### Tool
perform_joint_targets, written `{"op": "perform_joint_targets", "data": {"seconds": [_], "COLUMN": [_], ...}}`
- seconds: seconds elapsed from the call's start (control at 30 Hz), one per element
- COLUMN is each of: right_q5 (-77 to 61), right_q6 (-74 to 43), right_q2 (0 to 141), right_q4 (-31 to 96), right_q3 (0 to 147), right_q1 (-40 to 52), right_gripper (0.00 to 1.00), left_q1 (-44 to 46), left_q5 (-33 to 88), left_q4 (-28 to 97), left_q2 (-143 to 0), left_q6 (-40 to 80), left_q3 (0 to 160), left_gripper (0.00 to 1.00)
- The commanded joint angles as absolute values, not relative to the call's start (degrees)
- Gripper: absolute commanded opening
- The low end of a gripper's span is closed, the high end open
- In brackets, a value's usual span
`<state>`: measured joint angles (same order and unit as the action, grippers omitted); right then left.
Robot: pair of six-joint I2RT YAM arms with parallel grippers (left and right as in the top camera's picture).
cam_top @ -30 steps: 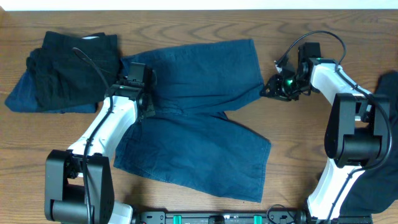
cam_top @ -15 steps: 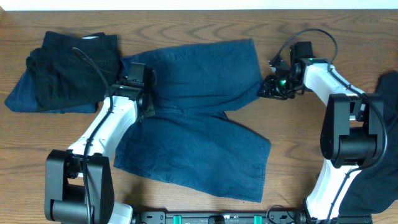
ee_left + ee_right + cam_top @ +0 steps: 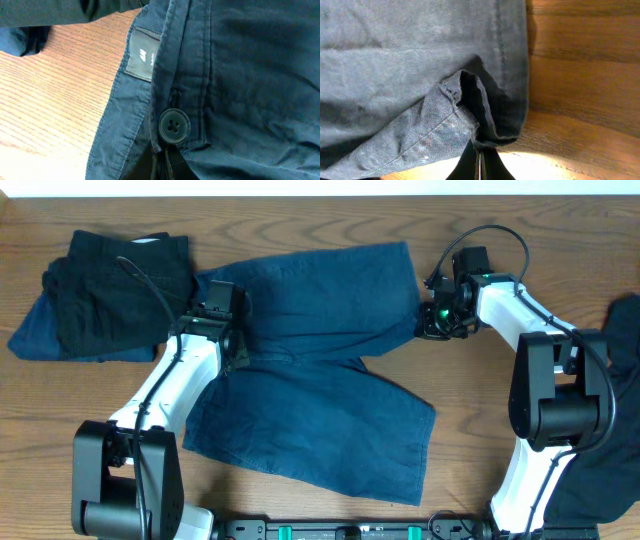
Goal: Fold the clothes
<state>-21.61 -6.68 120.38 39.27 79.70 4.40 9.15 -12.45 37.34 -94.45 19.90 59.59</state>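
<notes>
My right tool (image 3: 427, 327) has moved inward and now pinches the leg hem (image 3: 487, 127) of the shorts (image 3: 320, 390), which lie spread on the desk (image 3: 470, 430) between both tools. The left tool (image 3: 232, 352) stays clamped at the waistband (image 3: 150, 100). I judge the fold can begin.

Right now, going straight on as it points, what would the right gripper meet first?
The denim shorts: the right gripper is shut on their leg hem, and more of that cloth seemingly lies ahead.
</notes>
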Motion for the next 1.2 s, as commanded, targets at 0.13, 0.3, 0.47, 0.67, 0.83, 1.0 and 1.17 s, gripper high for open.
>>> {"op": "perform_joint_targets", "data": {"seconds": [0.13, 0.3, 0.47, 0.67, 0.83, 1.0, 1.17], "right_q5": [-10.9, -11.4, -11.4, -14.6, -28.8, -32.4, -32.4], "right_q6": [-12.0, -11.6, -10.6, -9.2, -1.7, 1.9, 1.4], "right_q2": [120.0, 117.7, 117.3, 117.3, 117.3, 117.3, 117.1], "right_q4": [39.6, 40.4, 42.1, 42.4, 42.9, 44.9, 42.9], "right_q3": [79.4, 79.4, 79.4, 79.4, 79.4, 79.4, 79.5], "right_q1": [1.1, -3.8, -7.0, -7.2, -5.9, -3.0, 0.1], "right_gripper": [0.01, 0.01, 0.01, 0.01, 0.02, 0.17, 0.01], "left_q1": [8.4, 7.6, 7.6, 7.6, 7.6, 7.6, 7.6], "left_q5": [-16.5, -17.1, -17.1, -17.0, -17.0, -17.0, -17.0], "left_q4": [39.5, 39.9, 41.5, 42.2, 42.2, 42.2, 42.2], "left_q2": [-95.2, -95.2, -95.2, -95.2, -95.2, -95.2, -95.2], "left_q6": [20.9, 20.9, 21.5, 23.0, 23.3, 23.2, 23.2], "left_q3": [59.8, 59.8, 59.8, 59.8, 59.8, 59.8, 59.8], "left_gripper": [0.06, 0.06, 0.06, 0.06, 0.06, 0.06, 0.06]}}
